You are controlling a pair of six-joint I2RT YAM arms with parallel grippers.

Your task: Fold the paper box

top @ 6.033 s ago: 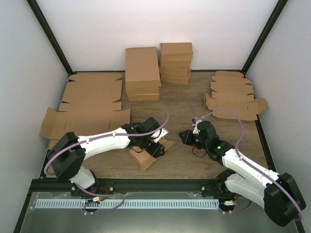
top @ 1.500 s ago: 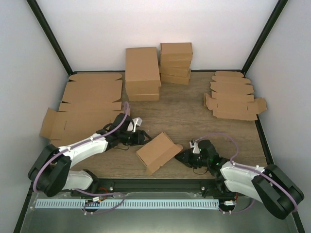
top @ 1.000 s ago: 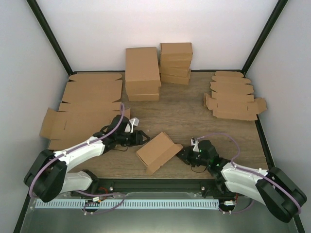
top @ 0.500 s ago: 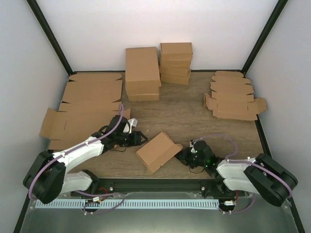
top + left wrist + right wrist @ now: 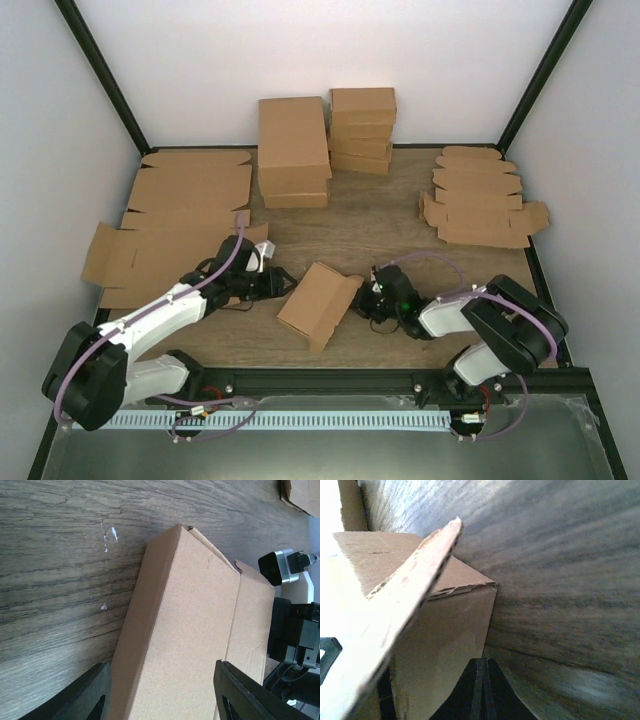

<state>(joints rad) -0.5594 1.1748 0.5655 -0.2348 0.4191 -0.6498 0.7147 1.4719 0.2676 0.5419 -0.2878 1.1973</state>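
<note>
The right arm has swung in, and the paper box [image 5: 318, 303] has slid slightly left on the table [image 5: 400, 240]. The left gripper [image 5: 281, 284], jaws parted, straddles one end. The right gripper [image 5: 366, 300], jaws together, meets the other. Only the right wrist view shows the raised flap [image 5: 405, 595] edge-on.

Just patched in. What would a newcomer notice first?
The half-folded paper box sits front and centre, one flap raised, the left end effector open at its left end and the right end effector shut at its right. Folded boxes are stacked at the back; flat cardboard blanks lie far left.
</note>
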